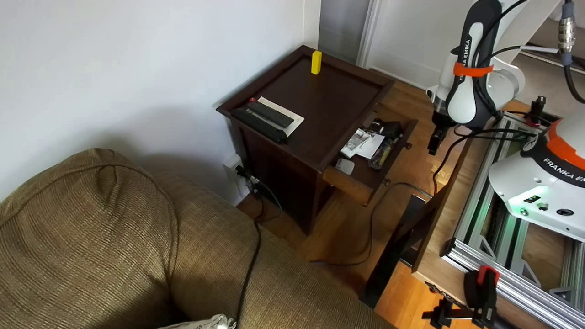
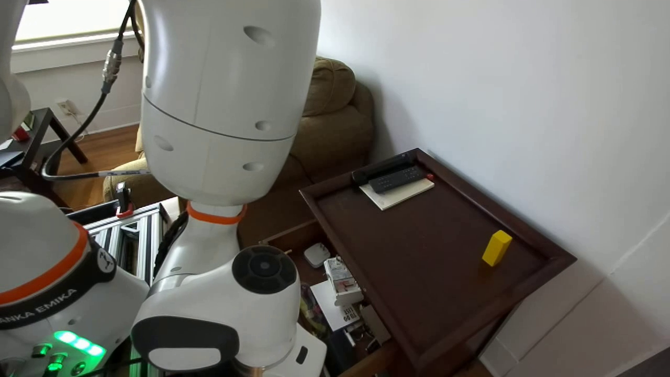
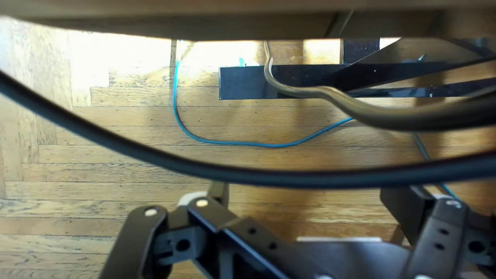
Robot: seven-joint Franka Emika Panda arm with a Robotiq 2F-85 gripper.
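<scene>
The gripper point(image 1: 433, 144) hangs in the air with its two fingers point(image 3: 405, 211) spread wide, and there is nothing between them. Some things could go wrong from here. A thick dark cable point(image 3: 248, 175) runs right across the front of the fingers in the wrist view, so it might snag and get yanked if the arm point(image 1: 459, 107) swings too fast. If the fingers go left while they are too low, they might bang the round knob point(image 1: 408, 146) and shove the drawer point(image 1: 346, 183) crooked. A hard bump like that could shake the brown table point(image 1: 338, 100) too, and the yellow block point(image 1: 316, 63) may tip, because it stands tall on a small end near the far corner. The drawer is near the gripper. In an exterior view it is left of the fingers, with a gap, so they do not touch. It is pulled out from the table toward the robot's side, and inside lie a white box point(image 1: 355, 142), a white paper point(image 1: 371, 147) and other little things. How high the fingers are next to the drawer is hard to tell, but the wrist view shows wood floor point(image 3: 128, 116) past them.
</scene>
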